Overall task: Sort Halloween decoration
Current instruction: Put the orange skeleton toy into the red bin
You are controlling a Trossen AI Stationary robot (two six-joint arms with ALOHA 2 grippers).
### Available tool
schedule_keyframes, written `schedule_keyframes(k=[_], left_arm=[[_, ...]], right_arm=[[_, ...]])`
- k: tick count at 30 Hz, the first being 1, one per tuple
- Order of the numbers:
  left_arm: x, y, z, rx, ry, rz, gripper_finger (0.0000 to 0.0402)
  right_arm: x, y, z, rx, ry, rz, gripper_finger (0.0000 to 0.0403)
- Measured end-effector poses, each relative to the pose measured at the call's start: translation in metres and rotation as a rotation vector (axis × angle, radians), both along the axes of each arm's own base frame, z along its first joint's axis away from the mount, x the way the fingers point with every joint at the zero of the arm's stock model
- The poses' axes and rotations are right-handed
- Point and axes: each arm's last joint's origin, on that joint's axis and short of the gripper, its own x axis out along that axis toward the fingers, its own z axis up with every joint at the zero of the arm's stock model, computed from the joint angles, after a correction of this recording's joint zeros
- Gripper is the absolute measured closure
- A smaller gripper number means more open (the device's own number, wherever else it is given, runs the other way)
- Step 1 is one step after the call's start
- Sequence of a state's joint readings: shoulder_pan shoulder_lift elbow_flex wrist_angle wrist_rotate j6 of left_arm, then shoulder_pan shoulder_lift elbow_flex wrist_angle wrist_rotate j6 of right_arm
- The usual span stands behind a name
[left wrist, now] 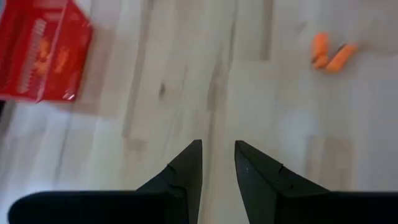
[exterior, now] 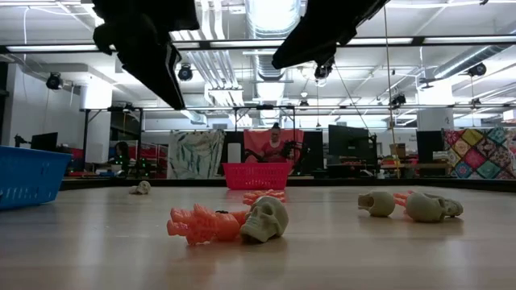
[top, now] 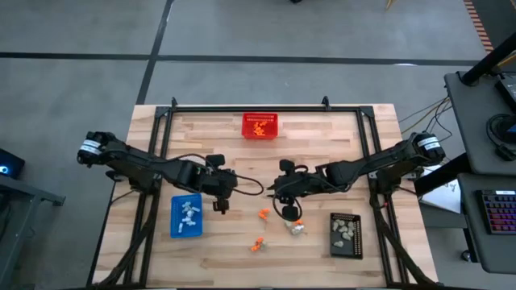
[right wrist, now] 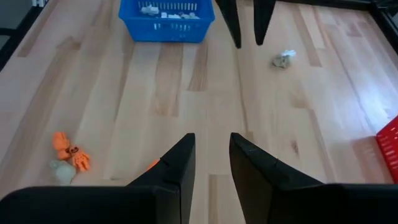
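Seen from above, a light wooden plank table [top: 322,250] with both dark arms reaching toward its middle.

Left gripper [top: 220,207] hanging above bare wood, just beside the blue rectangular plastic tray [top: 186,216], which holds several white trinkets [top: 189,213]. Fingers [left wrist: 186,171] slightly apart with a narrow gap, pinching nothing; only empty planks between them in the left wrist view.

Right gripper [top: 284,211] raised over the table centre, fingers [right wrist: 180,165] likewise parted by a small gap and holding nothing.

Loose Halloween trinkets lying near this right gripper, none touching it: a bright orange piece [top: 264,214] just to its left in the high view, a small heap of orange and pale grey-beige pieces [top: 296,226] just beside the tip, and another orange piece with a pale skull [top: 256,246] farther toward the front edge. One more small pale trinket [right wrist: 283,58] alone on the wood, close under the left gripper as seen in the right wrist view.

In the low view, the tiny skull [exterior: 265,219] resting against an orange figure [exterior: 201,225], with two more pale skulls [exterior: 426,207] off to one side.

Black rectangular tray [top: 346,234] with grey-beige trinkets [top: 343,229] to the right of the right gripper. Red mesh basket [top: 260,126] with orange pieces at the far edge, well apart from both grippers.
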State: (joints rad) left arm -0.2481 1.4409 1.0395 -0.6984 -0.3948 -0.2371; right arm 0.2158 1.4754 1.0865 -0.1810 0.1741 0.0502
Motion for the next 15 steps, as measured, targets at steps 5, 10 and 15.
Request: schedule_keyframes(k=[5, 10, 15], left_arm=[[-0.004, -0.001, 0.003, -0.066, -0.145, -0.082, 0.0325], [-0.013, 0.001, 0.002, -0.089, -0.347, -0.128, 0.0325], [-0.025, 0.004, -0.004, -0.137, -0.546, -0.134, 0.0325]], right_arm=[[0.000, 0.000, -0.003, 0.015, 0.009, -0.009, 0.0312], [0.004, 0.002, -0.016, 0.040, 0.051, -0.010, 0.0312], [0.010, 0.006, -0.032, 0.053, 0.094, -0.013, 0.0312]])
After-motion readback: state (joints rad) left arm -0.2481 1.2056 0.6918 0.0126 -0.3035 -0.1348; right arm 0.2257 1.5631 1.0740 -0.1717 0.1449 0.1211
